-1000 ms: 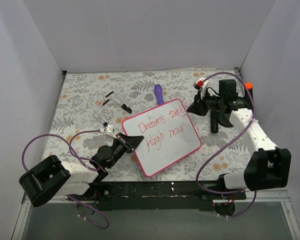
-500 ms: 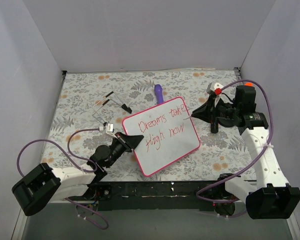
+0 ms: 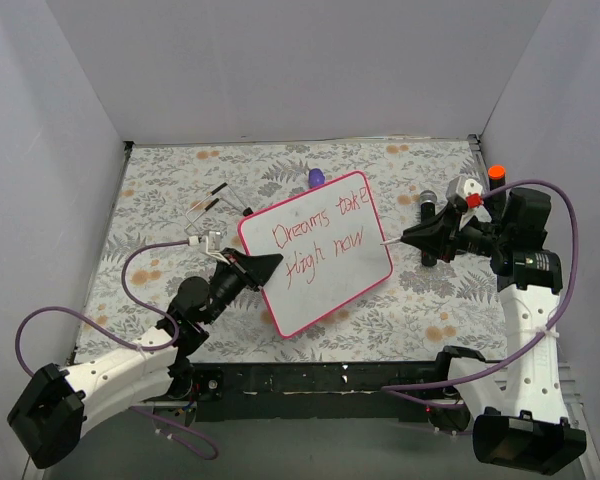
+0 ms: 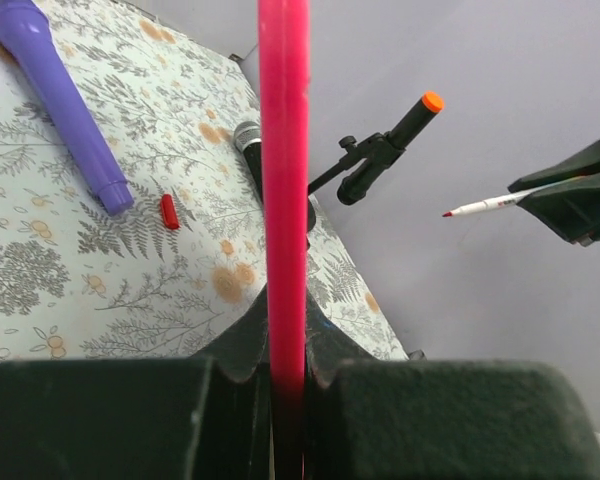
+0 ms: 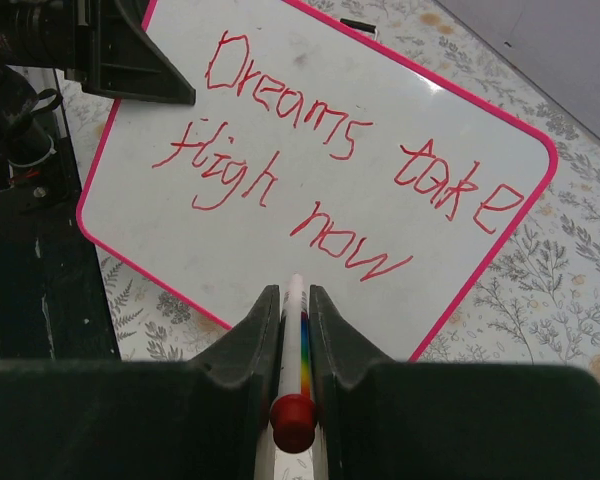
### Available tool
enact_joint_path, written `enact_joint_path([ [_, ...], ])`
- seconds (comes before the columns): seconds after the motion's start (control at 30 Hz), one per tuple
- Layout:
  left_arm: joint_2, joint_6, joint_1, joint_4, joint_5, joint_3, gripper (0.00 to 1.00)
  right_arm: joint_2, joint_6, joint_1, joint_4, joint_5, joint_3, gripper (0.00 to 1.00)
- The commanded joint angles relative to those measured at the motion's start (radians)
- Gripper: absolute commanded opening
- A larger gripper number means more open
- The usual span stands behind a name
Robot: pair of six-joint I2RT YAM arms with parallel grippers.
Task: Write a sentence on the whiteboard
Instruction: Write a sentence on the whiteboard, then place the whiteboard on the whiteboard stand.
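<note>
The whiteboard (image 3: 310, 298) sits mid-worktop, and the left fingers (image 4: 110, 415) are clenched on the near-left stretch of its pink frame. From the top view I cannot tell whether its far edge rests on the worktop. The sentence (image 5: 310, 150), "Dreams take fligh now", runs in red across its face. The right fingers (image 5: 235, 365) are clamped on a thin marker (image 5: 295, 320), whose tip hovers just off the whiteboard's right edge.

The whiteboard looks light, thin and stiff, with a glossy face that would probably slip in a grip and smear the ink. The frame is the better hold, and a one-edge grip may pivot under pen pressure.

No containers are in view. A purple stick (image 4: 65, 100) lies beyond the whiteboard's far edge with a small red cap (image 4: 169, 211) near it.
</note>
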Motion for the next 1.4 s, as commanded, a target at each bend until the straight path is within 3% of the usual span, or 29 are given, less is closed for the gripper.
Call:
enact_joint_path([
  [0.0, -0.101, 0.044, 0.042, -0.011, 0.032, 0.122, 0.00, -0.061, 0.009, -0.053, -0.013, -0.084, 0.003, 0.01],
  [0.3, -0.159, 0.170, 0.108, -0.227, 0.081, 0.267, 0.00, -0.141, 0.086, -0.112, 0.104, -0.058, -0.162, 0.01],
  [0.87, -0.202, 0.258, 0.125, -0.351, 0.169, 0.333, 0.00, -0.245, 0.172, -0.139, 0.313, -0.009, -0.468, 0.01],
  [1.13, -0.188, 0.371, 0.128, -0.338, 0.255, 0.327, 0.00, -0.239, 0.164, -0.171, 0.354, -0.018, -0.528, 0.01],
  [1.37, -0.231, 0.422, 0.128, -0.218, 0.284, 0.228, 0.00, -0.260, 0.175, -0.236, 0.374, -0.078, -0.551, 0.01],
])
